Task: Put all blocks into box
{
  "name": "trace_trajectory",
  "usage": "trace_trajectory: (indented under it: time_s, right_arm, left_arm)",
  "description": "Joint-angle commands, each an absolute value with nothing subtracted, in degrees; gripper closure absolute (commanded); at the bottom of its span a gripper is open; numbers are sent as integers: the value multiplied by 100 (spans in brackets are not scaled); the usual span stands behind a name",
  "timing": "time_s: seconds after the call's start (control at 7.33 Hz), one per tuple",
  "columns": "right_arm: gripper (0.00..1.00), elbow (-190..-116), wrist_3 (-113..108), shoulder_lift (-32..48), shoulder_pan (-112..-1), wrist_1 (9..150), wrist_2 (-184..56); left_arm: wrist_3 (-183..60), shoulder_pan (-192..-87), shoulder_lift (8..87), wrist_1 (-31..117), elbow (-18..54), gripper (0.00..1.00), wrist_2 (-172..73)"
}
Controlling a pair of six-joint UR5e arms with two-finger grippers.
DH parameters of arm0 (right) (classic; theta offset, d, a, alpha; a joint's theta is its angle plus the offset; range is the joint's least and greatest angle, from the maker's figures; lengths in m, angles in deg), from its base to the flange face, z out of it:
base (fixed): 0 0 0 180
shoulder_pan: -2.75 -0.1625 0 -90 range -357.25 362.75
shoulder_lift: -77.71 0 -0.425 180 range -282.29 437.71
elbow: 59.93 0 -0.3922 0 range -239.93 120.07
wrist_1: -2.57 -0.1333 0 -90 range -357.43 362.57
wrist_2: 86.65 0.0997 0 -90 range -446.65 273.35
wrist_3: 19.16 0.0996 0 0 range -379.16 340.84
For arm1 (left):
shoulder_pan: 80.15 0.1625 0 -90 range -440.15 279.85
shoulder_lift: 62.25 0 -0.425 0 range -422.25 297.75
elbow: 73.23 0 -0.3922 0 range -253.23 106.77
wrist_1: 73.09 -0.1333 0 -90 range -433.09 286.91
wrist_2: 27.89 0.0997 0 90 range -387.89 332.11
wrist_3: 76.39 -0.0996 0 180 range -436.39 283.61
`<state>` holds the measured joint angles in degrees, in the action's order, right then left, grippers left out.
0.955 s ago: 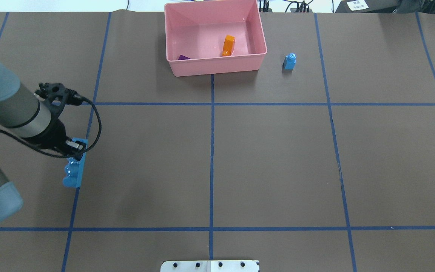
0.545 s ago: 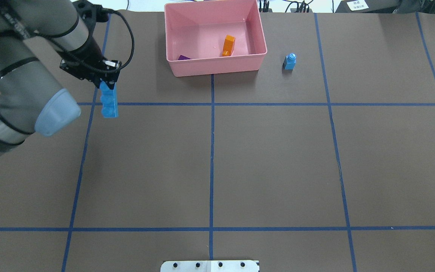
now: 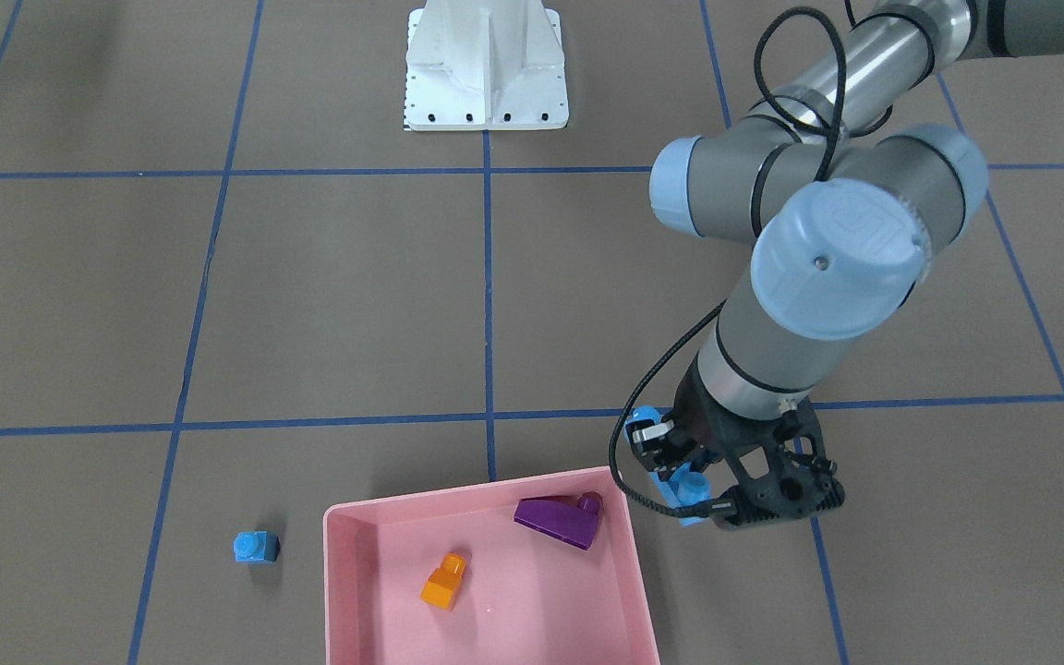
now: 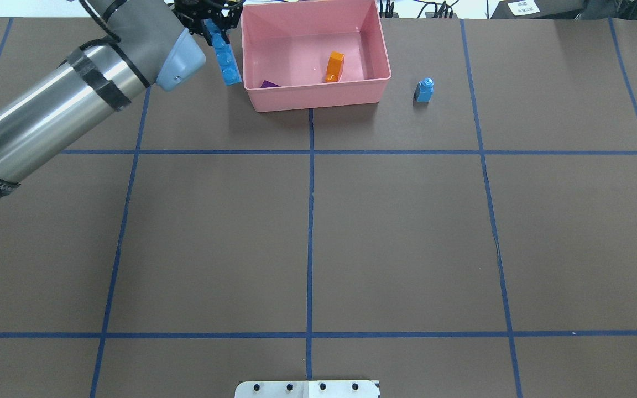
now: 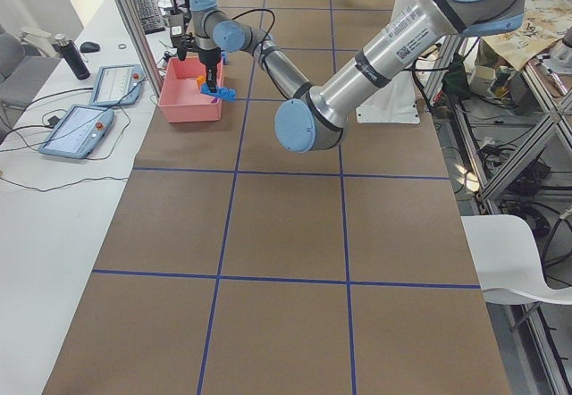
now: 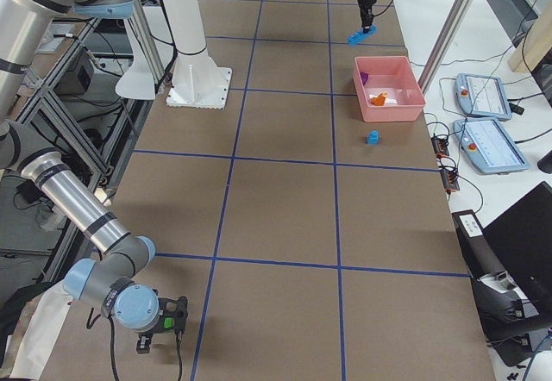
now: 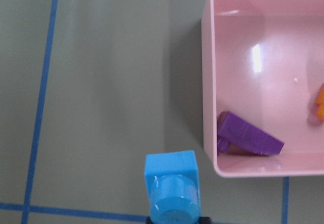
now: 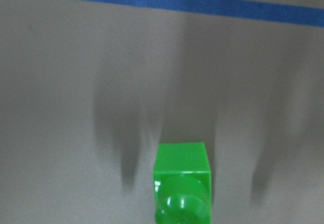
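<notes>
overhead exterior, glossy pink box (image 4: 313, 99), studded long blue block (image 4: 229, 62)

Box (image 4: 313, 98): shallow pink tray, rounded corners, flat on the table, open side up. Two blocks inside.

Orange block (image 4: 334, 66): on the box floor, off centre toward the robot's right, clear of the walls.

Purple sloped block (image 3: 558, 521): in the box corner nearest the robot on its left, close against the wall, slope facing the wall.

Long blue block (image 4: 225, 58): outside the box, just beside its wall on the robot's left. Off the table, roughly level, pinched near its middle in the left gripper (image 4: 212, 26).

Small blue single-stud block (image 4: 424, 90): on the table, stud up, near the box on the robot's right, not touching.

Green block (image 8: 182, 183): well apart from the box, stud toward the wrist camera.
</notes>
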<state>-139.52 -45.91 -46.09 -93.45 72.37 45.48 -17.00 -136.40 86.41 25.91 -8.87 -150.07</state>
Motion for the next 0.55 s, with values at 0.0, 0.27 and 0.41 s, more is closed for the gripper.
trace_trajectory:
  time_s: [0.0,0.27,0.41]
  right_arm:
    - [99,-13912,-4544,-4403,-9349,7245,4518]
    - [100,-14217,-4509,-4305,-9358,7253,4658]
    - [100,-14420,-4300,-4148,-9358,7332,4720]
  left_arm:
    - [-988,-13640,9163,3727,-1932,100,-14797]
    - [-715,-13430,9427,4552,-2662,98,-14435]
    - [-713,-13203,9437,4800,-2699,20,-14165]
